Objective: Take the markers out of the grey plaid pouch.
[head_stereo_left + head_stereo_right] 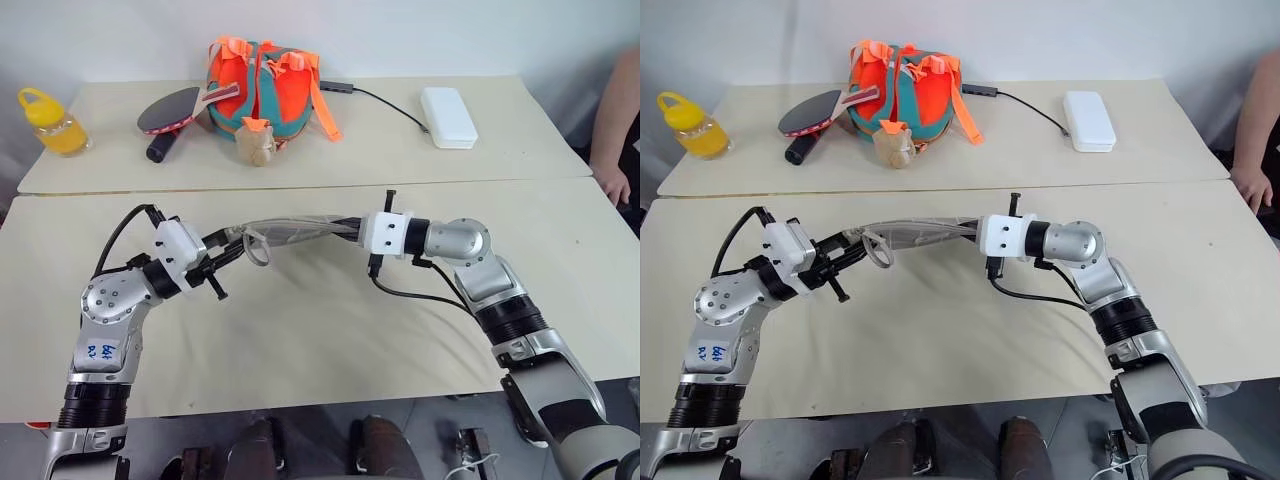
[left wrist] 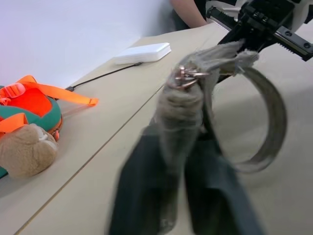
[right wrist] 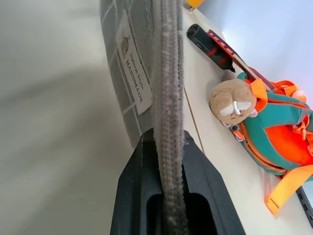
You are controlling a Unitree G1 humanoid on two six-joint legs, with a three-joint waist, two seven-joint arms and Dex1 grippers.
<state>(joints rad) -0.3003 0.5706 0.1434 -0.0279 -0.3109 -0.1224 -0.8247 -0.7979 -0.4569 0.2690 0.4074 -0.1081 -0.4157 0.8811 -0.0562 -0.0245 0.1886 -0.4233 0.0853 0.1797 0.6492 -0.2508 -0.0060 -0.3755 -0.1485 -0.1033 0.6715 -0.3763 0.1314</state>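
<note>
- The grey plaid pouch (image 1: pixel 300 231) hangs in the air above the near worktop (image 1: pixel 300 330), stretched lengthwise between the two end effectors.
- The left end effector (image 1: pixel 228 248) is still slightly open, closing on one end of the pouch; in the left wrist view its two black fingers (image 2: pixel 142 196) pinch the grey fabric just below the metal ring pull (image 2: pixel 186 78) of the zipper.
- A grey wrist loop (image 1: pixel 258 248) dangles from that same end, just beside the left end effector, and curves out past the ring pull.
- The right end effector (image 1: pixel 352 228) is clamped narrow on the opposite end of the pouch; in the right wrist view the zipper edge runs straight up out from between its fingers (image 3: pixel 134 196).
- A small white sewn label (image 3: pixel 133 68) sits on the plaid side of the pouch, a little beyond the right end effector's fingertips.
- No marker can be made out; whether any lie inside the pouch cannot be told.
- Beyond both end effectors, on the far worktop (image 1: pixel 380 140), stands an orange-and-teal bag (image 1: pixel 262 88) with a small tan plush toy (image 1: pixel 256 143) against it.
- A table-tennis paddle (image 1: pixel 172 112) lies just beside the bag, on the left end effector's side.
- A yellow bottle (image 1: pixel 52 122) stands well apart, further out to that side.
- A white box (image 1: pixel 448 116) with a dark cable (image 1: pixel 385 105) lies beyond the right end effector.
- A person's hand (image 1: pixel 612 182) rests at the worktop's edge, well apart from the right end effector.
</note>
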